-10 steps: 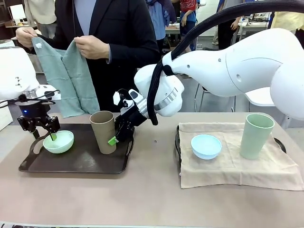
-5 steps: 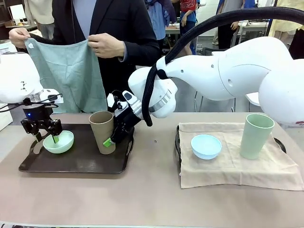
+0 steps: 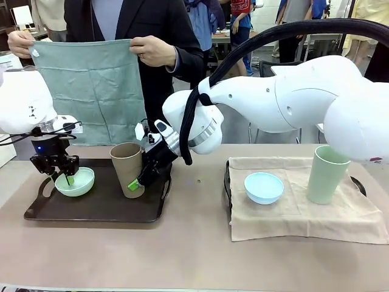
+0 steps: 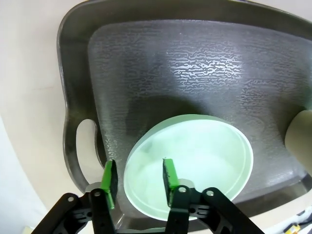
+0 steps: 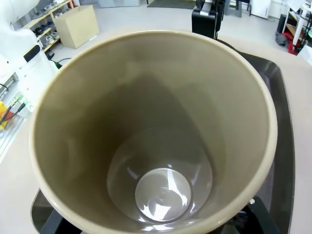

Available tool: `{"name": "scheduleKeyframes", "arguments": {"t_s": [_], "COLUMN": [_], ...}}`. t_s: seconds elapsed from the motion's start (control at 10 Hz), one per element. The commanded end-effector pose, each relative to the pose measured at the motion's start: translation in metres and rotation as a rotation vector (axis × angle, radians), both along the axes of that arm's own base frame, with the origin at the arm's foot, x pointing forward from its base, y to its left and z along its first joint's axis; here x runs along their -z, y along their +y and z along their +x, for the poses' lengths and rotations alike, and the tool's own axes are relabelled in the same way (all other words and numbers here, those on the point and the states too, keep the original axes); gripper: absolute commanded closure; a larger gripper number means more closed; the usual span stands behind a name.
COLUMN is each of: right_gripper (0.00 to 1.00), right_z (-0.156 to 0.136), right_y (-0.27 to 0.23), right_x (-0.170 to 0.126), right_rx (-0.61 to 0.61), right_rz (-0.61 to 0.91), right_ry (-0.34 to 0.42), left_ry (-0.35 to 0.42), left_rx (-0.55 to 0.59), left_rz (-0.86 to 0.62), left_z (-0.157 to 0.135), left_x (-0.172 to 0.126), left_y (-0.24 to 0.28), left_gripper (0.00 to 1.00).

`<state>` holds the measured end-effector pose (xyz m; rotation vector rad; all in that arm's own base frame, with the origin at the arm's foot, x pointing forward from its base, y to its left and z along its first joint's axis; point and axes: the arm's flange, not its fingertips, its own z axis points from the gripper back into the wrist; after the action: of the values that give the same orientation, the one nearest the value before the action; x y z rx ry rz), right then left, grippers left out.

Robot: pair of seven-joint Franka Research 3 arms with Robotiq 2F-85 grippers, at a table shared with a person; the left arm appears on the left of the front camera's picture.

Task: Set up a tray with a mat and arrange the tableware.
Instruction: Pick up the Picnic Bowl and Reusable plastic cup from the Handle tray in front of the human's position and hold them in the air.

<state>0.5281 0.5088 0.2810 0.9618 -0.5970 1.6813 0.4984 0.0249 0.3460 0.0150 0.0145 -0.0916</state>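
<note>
A tan-brown cup (image 3: 126, 168) leans to the left over the dark tray (image 3: 97, 210), with my right gripper (image 3: 136, 180) closing on its lower side; the right wrist view looks straight down into the cup (image 5: 156, 136). On the tray's left sits the pale mint bowl (image 3: 75, 182). My left gripper (image 3: 63, 173) is closing on its left rim, one green pad (image 4: 110, 181) outside and one inside the bowl (image 4: 200, 158). A person behind the table holds a sage-green cloth mat (image 3: 85, 85) spread wide. A light blue bowl (image 3: 264, 187) and a sage green cup (image 3: 327, 174) stand on a beige mat (image 3: 304, 216).
The beige mat covers a second tray (image 3: 227, 179) on the right half of the table. My right arm (image 3: 285, 97) crosses the middle of the table. Bare tabletop (image 3: 194, 261) runs along the front edge. The person's hands (image 3: 152, 52) are above the left tray.
The person has unfolded the cloth and spread it wide and higher. My right gripper has shifted left, tipping the tan cup. The left gripper has sunk slightly at the mint bowl.
</note>
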Motion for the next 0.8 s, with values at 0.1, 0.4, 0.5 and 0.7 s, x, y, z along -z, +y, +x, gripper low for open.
{"name": "scheduleKeyframes", "arguments": {"t_s": [0.1, 0.4, 0.5, 0.7], "right_gripper": [1.00, 1.00, 0.79, 1.00], "right_z": [0.0001, -0.0009, -0.0012, -0.0010], "right_y": [-0.0012, -0.0017, -0.0022, -0.0042], "right_x": [-0.0011, -0.0006, -0.0014, -0.0008], "right_rx": [-0.016, -0.018, -0.018, -0.019], "right_rz": [0.016, 0.011, 0.012, 0.014], "right_ry": [-0.001, -0.004, -0.005, -0.004], "left_ry": [-0.022, -0.022, -0.020, -0.012], "left_rx": [0.014, 0.011, 0.010, 0.006], "left_rz": [-0.011, -0.009, -0.007, 0.000], "left_z": [-0.0015, -0.0036, -0.0031, -0.0029], "left_x": [0.0027, 0.0035, 0.0030, 0.0036], "left_y": [0.0011, 0.0011, 0.0008, 0.0001], "left_gripper": [1.00, 1.00, 1.00, 1.00]}}
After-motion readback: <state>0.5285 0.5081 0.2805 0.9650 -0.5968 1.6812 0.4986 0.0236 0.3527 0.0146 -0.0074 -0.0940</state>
